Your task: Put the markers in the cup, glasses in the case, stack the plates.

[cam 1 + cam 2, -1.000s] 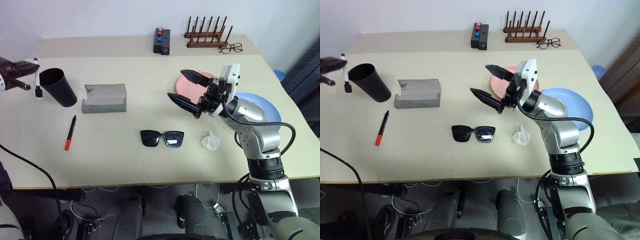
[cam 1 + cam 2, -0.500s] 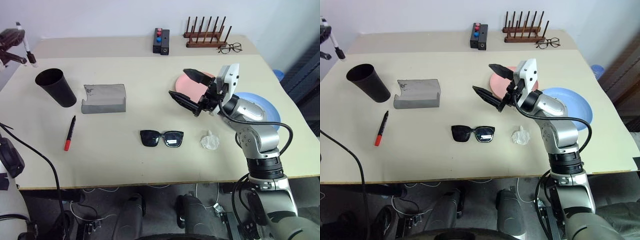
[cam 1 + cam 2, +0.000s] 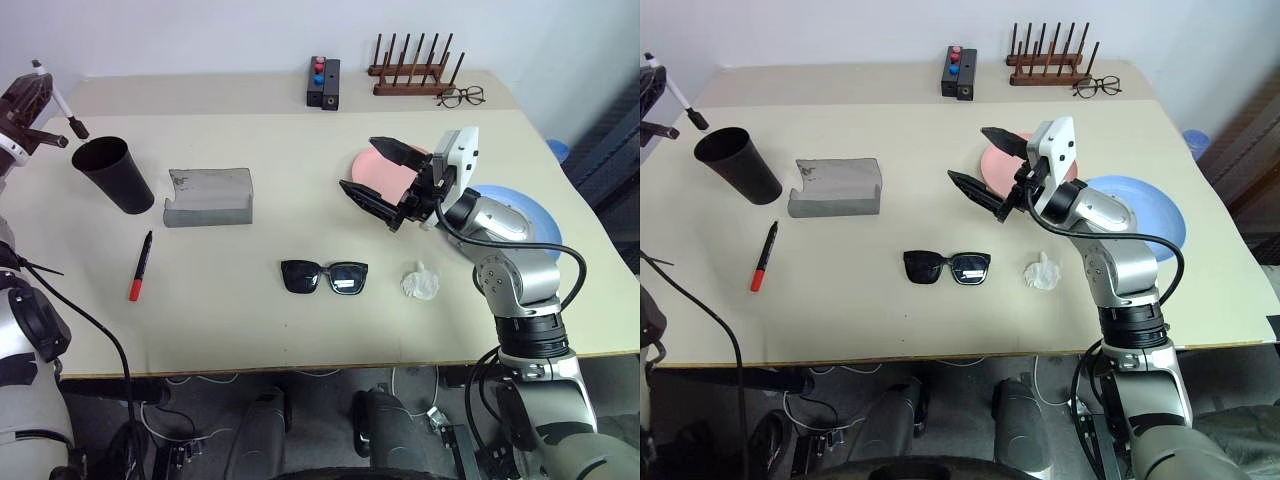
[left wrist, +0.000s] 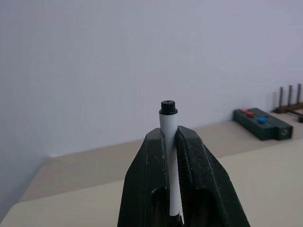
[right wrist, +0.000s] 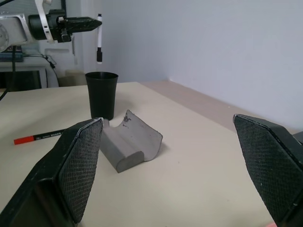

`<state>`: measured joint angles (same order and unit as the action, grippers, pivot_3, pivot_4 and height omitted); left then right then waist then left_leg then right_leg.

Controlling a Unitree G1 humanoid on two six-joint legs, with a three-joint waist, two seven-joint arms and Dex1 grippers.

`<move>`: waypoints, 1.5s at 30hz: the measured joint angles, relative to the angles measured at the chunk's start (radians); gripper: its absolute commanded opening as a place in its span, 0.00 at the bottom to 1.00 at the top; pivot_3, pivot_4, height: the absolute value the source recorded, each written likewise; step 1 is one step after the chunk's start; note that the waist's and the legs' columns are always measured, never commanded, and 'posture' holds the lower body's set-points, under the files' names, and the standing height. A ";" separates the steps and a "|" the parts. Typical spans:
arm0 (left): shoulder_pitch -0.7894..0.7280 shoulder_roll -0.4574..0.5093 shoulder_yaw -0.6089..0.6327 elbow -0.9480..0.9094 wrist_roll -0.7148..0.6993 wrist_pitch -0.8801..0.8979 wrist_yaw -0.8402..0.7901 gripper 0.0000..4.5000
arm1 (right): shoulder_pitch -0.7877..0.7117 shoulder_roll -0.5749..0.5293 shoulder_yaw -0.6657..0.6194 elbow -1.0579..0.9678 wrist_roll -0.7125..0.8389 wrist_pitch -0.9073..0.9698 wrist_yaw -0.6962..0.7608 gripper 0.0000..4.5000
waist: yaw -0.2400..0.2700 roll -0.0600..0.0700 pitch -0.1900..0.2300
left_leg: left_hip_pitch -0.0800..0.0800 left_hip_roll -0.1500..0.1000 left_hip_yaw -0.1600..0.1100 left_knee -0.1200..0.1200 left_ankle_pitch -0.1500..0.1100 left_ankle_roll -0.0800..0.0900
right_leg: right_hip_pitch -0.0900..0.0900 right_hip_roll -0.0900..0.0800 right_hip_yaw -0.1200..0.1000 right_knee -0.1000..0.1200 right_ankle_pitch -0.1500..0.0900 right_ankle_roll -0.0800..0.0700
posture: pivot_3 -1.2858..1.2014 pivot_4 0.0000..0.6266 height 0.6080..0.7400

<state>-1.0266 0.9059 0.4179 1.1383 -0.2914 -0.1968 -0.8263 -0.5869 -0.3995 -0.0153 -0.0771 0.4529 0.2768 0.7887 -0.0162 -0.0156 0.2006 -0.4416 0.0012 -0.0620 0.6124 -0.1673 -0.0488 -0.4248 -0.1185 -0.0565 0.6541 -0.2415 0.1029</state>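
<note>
Beige table (image 3: 300, 330) with sunglasses (image 3: 324, 276)

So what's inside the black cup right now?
Only dark interior shows in the cup; its bottom is hidden by the wall, so contents can't be confirmed. A white marker is clamped in the left gripper above it; another marker lies on the table.

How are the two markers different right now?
The white marker is up in the air, gripped in the left gripper's fingers above the cup; the red and black marker lies flat on the table, with nothing holding it. One has a white body, the other a black one with a red end. Both are slim sticks, and neither is in the cup yet.
</note>
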 measured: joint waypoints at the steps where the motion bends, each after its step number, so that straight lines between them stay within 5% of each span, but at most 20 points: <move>1: 0.011 -0.006 0.000 0.001 0.000 -0.007 0.006 0.01 | 0.000 0.000 0.000 0.000 -0.004 -0.001 -0.003 1.00 | 0.000 0.000 0.000 | 0.000 0.000 0.000 0.000 0.000 0.000 | 0.000 0.000 0.000 0.000 0.000 0.000 | 0.52 0.24 1.00; 24: 0.072 -0.038 0.018 0.000 -0.025 0.021 0.063 0.01 | 0.002 0.028 -0.002 0.002 -0.013 -0.041 -0.017 1.00 | 0.000 0.000 0.000 | 0.000 0.000 0.000 0.000 0.000 0.000 | 0.000 0.000 0.000 0.000 0.000 0.000 | 0.52 0.24 1.00; 27: 0.076 -0.046 0.019 0.000 -0.026 0.023 0.067 0.24 | 0.002 0.028 -0.001 0.002 -0.013 -0.041 -0.017 1.00 | 0.001 0.000 0.000 | 0.000 0.000 0.000 0.000 0.000 0.000 | 0.000 0.000 0.000 0.000 0.000 0.000 | 0.52 0.24 1.00; 34: 0.077 -0.046 0.021 0.000 -0.027 0.032 0.071 1.00 | 0.003 0.028 -0.001 0.002 -0.014 -0.041 -0.017 1.00 | 0.000 0.000 0.000 | 0.000 0.000 0.000 0.000 0.000 0.000 | 0.000 0.000 0.000 0.000 0.000 0.000 | 0.52 0.24 1.00; 41: 0.076 -0.046 0.017 -0.009 -0.025 0.044 0.071 1.00 | 0.003 0.028 -0.001 0.002 -0.016 -0.042 -0.019 1.00 | 0.001 0.000 0.000 | 0.000 0.000 0.000 0.000 0.000 0.000 | 0.000 0.000 0.000 0.000 0.000 0.000 | 0.52 0.24 1.00; 45: 0.079 -0.042 0.003 -0.095 -0.044 0.200 0.017 1.00 | 0.003 0.028 -0.001 0.002 -0.017 -0.045 -0.018 1.00 | 0.001 0.000 0.000 | 0.000 0.000 0.000 0.000 0.000 0.000 | 0.000 0.000 0.000 0.000 0.000 0.000 | 0.52 0.24 1.00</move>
<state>-0.9481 0.8638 0.4209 1.0429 -0.3356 0.0034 -0.8096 -0.5837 -0.3718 -0.0163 -0.0753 0.4363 0.2323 0.7706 -0.0155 -0.0159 0.2004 -0.4419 0.0012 -0.0621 0.6126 -0.1673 -0.0488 -0.4245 -0.1185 -0.0565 0.6539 -0.2413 0.1028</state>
